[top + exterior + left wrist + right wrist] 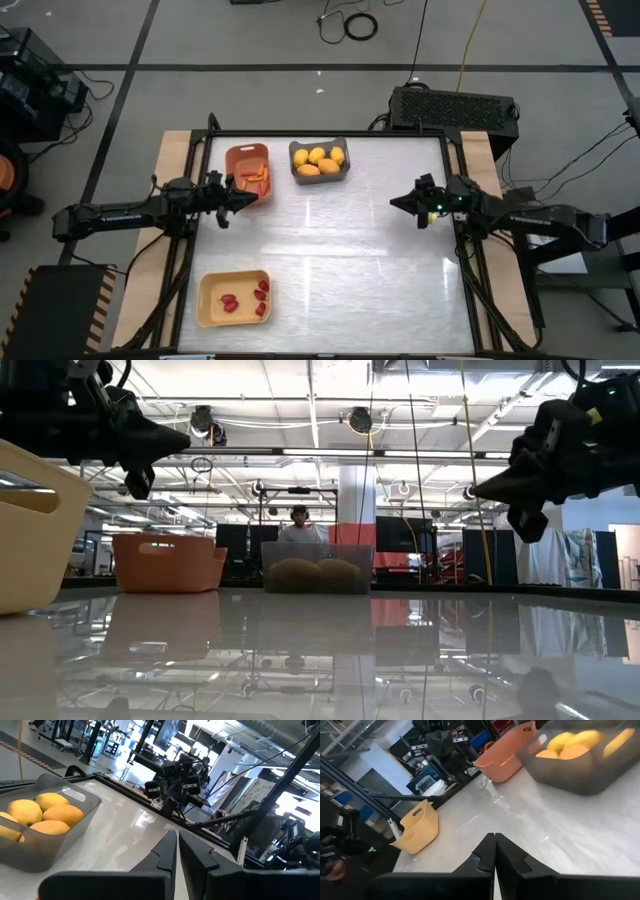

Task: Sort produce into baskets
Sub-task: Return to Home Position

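Note:
A dark grey bin [320, 162] at the table's far middle holds several yellow-orange lemon-like fruits [320, 158]; it also shows in the left wrist view [45, 827] and the right wrist view [580, 755]. An orange-brown bin [248, 172] left of it holds thin orange sticks [258, 178]. A pale yellow bin [234, 298] at the near left holds dark red round pieces [260, 292]. My left gripper [256, 197] is shut and empty, raised beside the orange-brown bin. My right gripper [393, 203] is shut and empty, raised at the table's right.
The white tabletop [350, 250] lies bare between the bins and the two grippers. A black box [455, 105] stands behind the table's far right corner. A person [298, 525] shows in the room beyond the table.

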Robot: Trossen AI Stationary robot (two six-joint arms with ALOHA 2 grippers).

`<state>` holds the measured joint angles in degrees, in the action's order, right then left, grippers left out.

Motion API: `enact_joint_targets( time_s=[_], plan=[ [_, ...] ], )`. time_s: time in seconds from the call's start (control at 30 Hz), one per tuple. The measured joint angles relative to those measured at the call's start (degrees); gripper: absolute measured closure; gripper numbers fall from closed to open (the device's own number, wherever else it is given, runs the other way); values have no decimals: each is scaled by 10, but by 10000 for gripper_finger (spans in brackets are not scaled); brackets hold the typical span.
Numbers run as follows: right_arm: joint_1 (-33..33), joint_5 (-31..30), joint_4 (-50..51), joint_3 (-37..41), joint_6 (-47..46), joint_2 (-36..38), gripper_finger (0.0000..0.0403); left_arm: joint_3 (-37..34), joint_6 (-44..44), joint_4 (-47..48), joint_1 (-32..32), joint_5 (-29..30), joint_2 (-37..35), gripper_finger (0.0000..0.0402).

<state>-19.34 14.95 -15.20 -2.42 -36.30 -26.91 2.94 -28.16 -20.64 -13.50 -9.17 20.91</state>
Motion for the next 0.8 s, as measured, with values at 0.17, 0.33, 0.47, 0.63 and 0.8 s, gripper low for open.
enact_joint_targets(
  time_s=[0.17, 0.33, 0.47, 0.63, 0.8],
  plan=[
    [-22, 3, 146, 0, 5, 81, 403, 0, 0, 1, 0, -3, 0, 375],
    [-38, -3, 165, -9, 32, 127, 403, 0, 2, 2, 0, -10, -1, 375],
    [-43, -14, 191, -9, 98, 134, 403, 0, 25, 1, 0, -10, -1, 375],
    [-42, -16, 194, -9, 126, 127, 403, 0, 43, 1, 0, -10, -1, 375],
    [-42, -14, 193, -9, 153, 122, 403, -5, 86, -4, 0, -13, -1, 376]
  ],
)
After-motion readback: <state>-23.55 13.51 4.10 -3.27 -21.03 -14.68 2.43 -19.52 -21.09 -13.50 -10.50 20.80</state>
